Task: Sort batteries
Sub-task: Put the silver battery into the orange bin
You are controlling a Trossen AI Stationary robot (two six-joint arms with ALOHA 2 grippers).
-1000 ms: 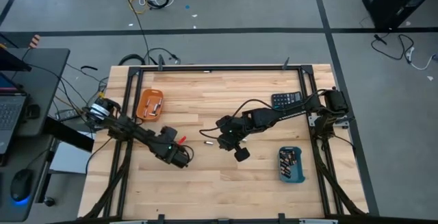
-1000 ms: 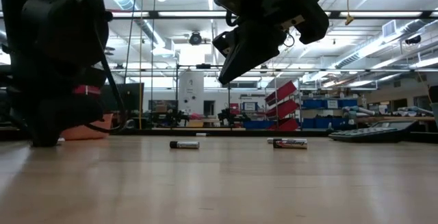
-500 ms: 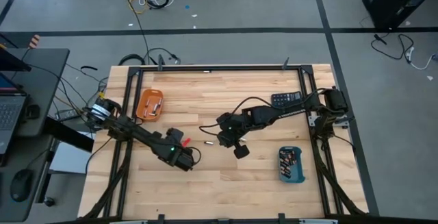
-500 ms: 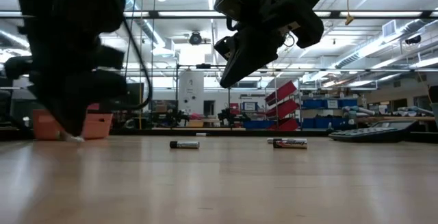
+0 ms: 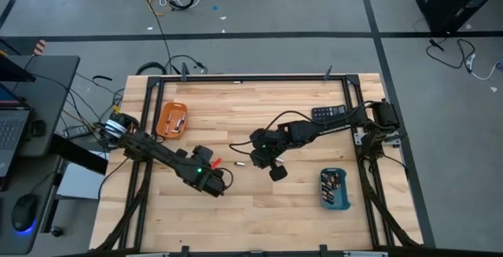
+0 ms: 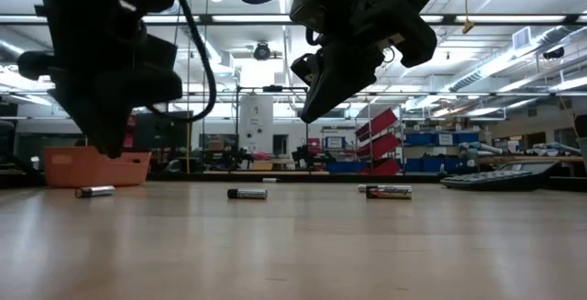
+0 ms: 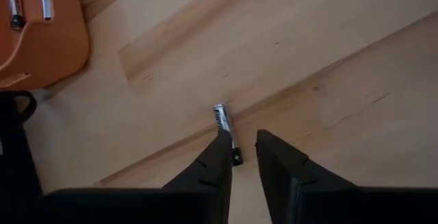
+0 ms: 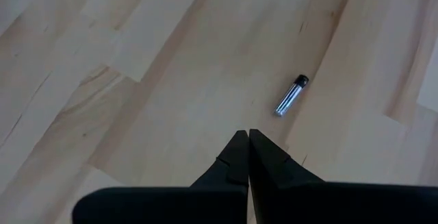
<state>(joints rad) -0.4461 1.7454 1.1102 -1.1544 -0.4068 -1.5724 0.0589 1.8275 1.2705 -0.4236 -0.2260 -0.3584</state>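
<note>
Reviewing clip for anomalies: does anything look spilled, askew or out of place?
Loose batteries lie on the bare table, outside the orange tray and blue tray: one beside the left gripper.

Two black jointed arms, black cables, wedge-shaped dark fingers (image 7: 217,157).

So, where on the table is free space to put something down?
Bare wood lies along the near edge between the left gripper and the blue tray, and along the far edge between the orange tray and the calculator. The middle is crowded: both arms and loose batteries.
</note>
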